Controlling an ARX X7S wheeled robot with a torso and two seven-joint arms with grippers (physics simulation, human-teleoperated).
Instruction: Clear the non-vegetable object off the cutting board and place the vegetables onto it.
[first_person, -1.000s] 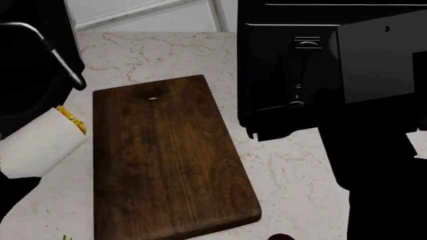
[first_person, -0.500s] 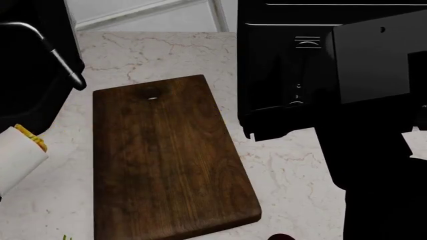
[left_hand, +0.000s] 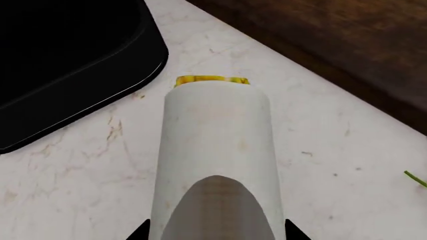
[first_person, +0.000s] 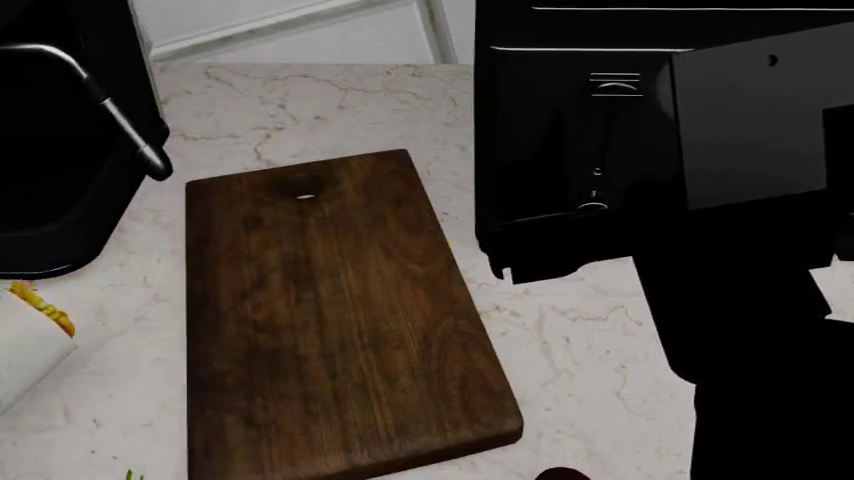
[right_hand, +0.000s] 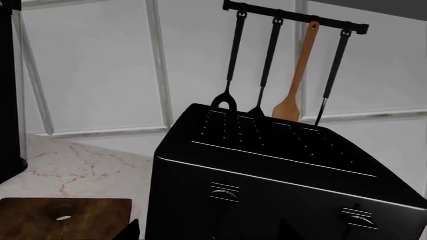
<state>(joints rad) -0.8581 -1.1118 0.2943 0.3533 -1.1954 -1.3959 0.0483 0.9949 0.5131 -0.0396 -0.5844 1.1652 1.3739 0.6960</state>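
The cutting board (first_person: 334, 320) lies bare in the middle of the marble counter. Its corner with the hole also shows in the right wrist view (right_hand: 60, 217). My left gripper (left_hand: 217, 235) is shut on the white tortilla wrap (left_hand: 217, 145), which it holds over the counter left of the board. The wrap's yellow-filled end shows at the head view's left edge (first_person: 30, 340). My right gripper (right_hand: 210, 235) is open and empty, raised in front of the toaster. A sliver of the dark red beet (first_person: 561, 473) shows at the bottom edge. A green stem (first_person: 134, 475) peeks in at bottom left; its bulb is out of view.
A black toaster (first_person: 574, 130) stands right of the board, with a utensil rail (right_hand: 293, 22) on the wall behind it. A black appliance (first_person: 60, 140) stands at the back left, close to the wrap (left_hand: 67, 65). My right arm (first_person: 761, 250) covers the counter's right side.
The left gripper has carried the wrap further left and toward the front, away from the board, almost out of the head view. The right arm barely shifted.
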